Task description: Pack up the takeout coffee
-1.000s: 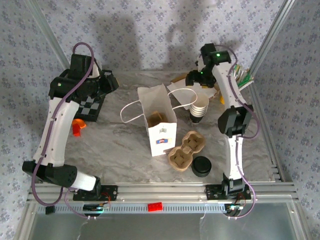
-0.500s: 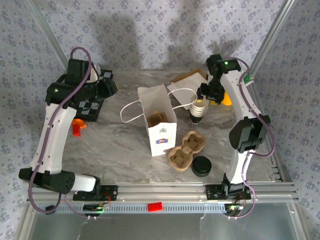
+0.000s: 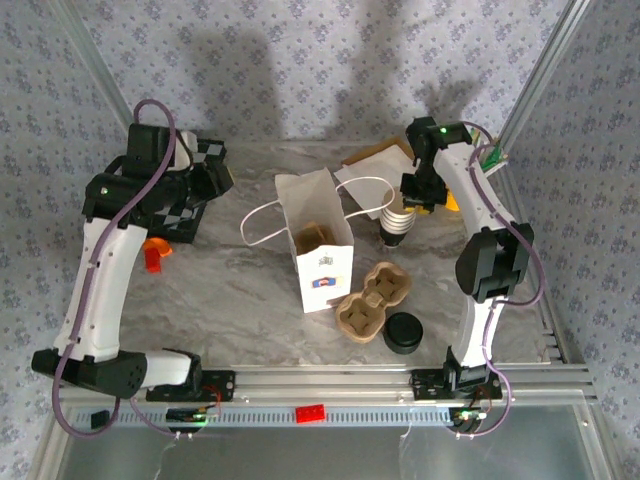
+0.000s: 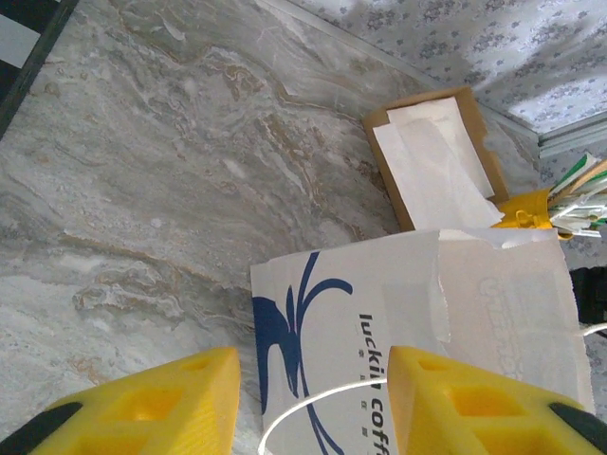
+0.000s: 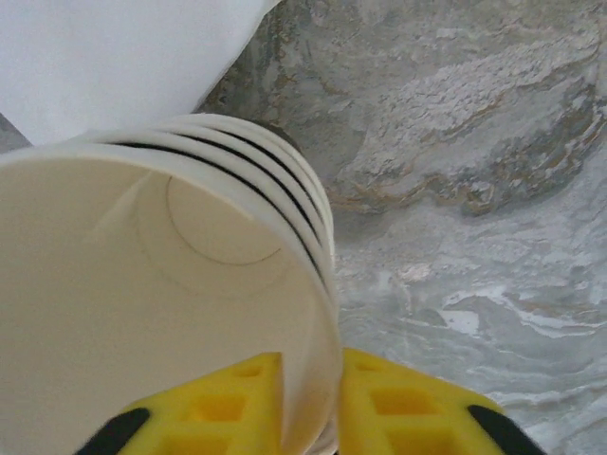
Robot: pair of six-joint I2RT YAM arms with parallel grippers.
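Right of the paper bag (image 3: 322, 240): cup stack (image 3: 397, 224) is standing upright on the desk (image 3: 240, 290), axis vertical
Right pincer (image 5: 308, 403): is pinching the stack's rim from above, one finger inside
Left pincer (image 4: 313, 403): is hanging open left of the bag, empty, farther off

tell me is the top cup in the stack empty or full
Empty: the right wrist view looks into the top cup, showing its bare white bottom.
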